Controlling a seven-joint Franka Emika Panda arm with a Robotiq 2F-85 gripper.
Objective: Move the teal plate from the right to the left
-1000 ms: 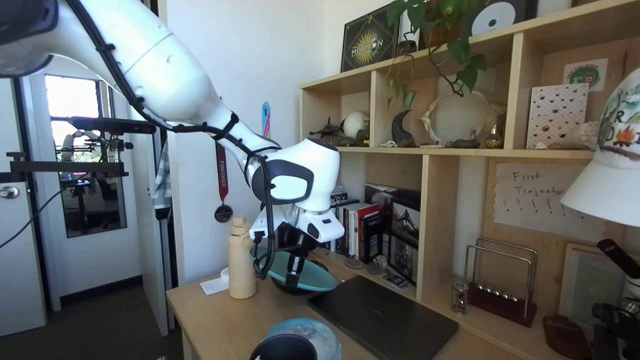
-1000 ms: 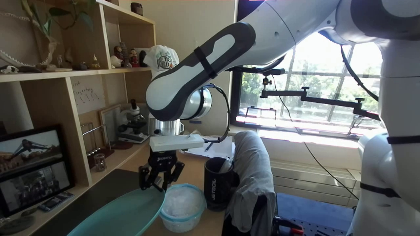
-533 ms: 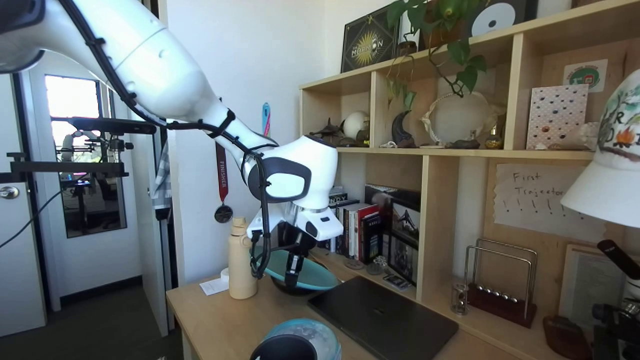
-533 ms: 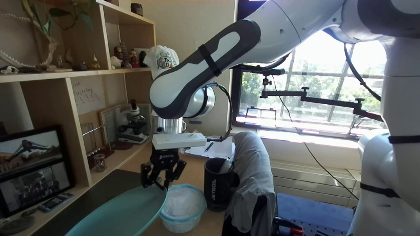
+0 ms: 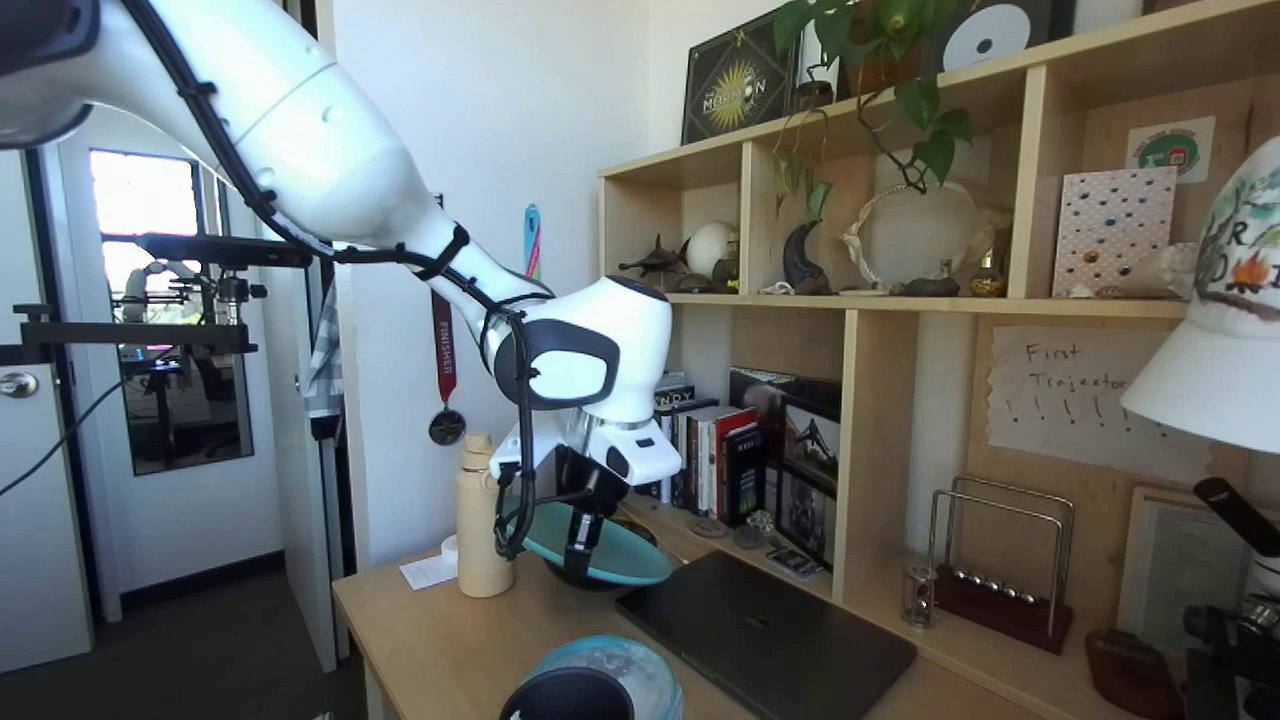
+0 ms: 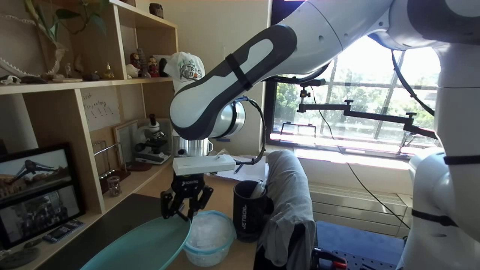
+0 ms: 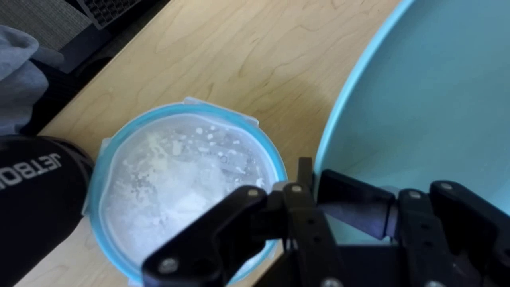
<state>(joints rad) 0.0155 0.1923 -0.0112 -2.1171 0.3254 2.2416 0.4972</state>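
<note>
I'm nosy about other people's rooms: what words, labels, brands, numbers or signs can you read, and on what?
"JETBOIL": black cup
"ROBOTIQ": robot's hand
"FINISHER": red medal ribbon
"First Trajectory", plus exclamation marks: handwritten note
"MORMON": framed poster
"TRAIL D…": white cap
"…NDY": shelf book
Too small or blurred: other book spines, round sticker, laptop mark. No numbers readable.

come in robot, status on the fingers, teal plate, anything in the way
Fingers shut on the rim of the teal plate. Plate tilted; full lift unconfirmed. Blue-rimmed lidded container close by the gripped edge, possible snag.
</note>
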